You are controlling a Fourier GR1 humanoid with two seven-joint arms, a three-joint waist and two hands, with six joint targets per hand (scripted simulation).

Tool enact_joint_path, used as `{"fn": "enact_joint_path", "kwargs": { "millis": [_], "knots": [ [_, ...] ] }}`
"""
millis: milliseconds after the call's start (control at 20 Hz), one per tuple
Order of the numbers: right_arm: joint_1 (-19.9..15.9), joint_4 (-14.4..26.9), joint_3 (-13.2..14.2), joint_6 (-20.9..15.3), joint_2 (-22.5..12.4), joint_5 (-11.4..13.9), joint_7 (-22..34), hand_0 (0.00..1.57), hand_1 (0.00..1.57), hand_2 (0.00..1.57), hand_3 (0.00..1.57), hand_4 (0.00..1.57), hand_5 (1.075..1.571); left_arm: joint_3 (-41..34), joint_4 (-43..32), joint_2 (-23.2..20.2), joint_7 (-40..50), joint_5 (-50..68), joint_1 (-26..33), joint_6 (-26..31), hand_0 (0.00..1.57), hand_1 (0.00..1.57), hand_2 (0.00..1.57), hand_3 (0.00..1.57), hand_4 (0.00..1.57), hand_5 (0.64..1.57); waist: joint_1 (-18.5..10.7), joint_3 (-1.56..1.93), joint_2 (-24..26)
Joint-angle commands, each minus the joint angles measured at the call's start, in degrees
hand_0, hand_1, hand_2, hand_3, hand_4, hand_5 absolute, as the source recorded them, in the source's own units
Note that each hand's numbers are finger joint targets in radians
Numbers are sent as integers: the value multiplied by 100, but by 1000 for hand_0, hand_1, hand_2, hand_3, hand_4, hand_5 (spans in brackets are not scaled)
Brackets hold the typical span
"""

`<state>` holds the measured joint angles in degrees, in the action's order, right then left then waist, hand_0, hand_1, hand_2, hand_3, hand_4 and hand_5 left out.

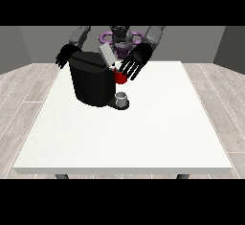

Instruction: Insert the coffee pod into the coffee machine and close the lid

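Grey and small, a thing [122, 96] is seen standing on the low foot at the front of the black coffee machine [92, 83]; it cannot be told for the coffee pod. Such a pod is judged light, stiff and smooth-walled, best pinched by its sides near the rim. Just above, a red thing at the machine [119, 77] is shown beneath the hand at the view's right [136, 61], whose fingers are spread wide and straight, with nothing held. The grey lid [106, 54] is tilted up and open behind it; it is judged rigid and hinged, best pressed down at its free end. The hand at the view's left [63, 56] is hung beside the machine's far corner, fingers relaxed and holding nothing. The white table [143, 138] is presented as flat, matt and hard. Pale wood flooring and grey walls are seen beyond.
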<state>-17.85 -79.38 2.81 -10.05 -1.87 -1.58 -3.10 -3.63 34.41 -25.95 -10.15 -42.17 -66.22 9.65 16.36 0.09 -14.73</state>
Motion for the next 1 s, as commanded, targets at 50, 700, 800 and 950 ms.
{"fn": "enact_joint_path", "kwargs": {
  "millis": [50, 700, 800, 950],
  "knots": [
    [-45, 112, 310, 125, -256, -187, 9, 0, 0, 0, 0, 360, 1571, 158, 48, 28, -241, -169, 307, -31, 0, 0, 0, 0, 0, 1571, -200, -8, 41],
    [309, 438, 320, 102, -153, -201, -222, 0, 0, 0, 0, 427, 1571, 110, 280, 459, 246, -154, 468, 139, 0, 0, 0, 0, 0, 1571, -495, -7, 757],
    [641, 446, 349, 164, -139, -273, -263, 0, 0, 0, 0, 405, 1571, -42, 299, 463, 110, 96, 611, 420, 0, 0, 0, 0, 0, 1571, -536, -8, 1050],
    [670, 484, 357, 64, -95, -235, -246, 0, 0, 0, 0, 434, 1571, -570, 308, 923, 219, 716, 800, 246, 0, 0, 0, 0, 0, 1571, -795, -10, 1268]
  ]
}}
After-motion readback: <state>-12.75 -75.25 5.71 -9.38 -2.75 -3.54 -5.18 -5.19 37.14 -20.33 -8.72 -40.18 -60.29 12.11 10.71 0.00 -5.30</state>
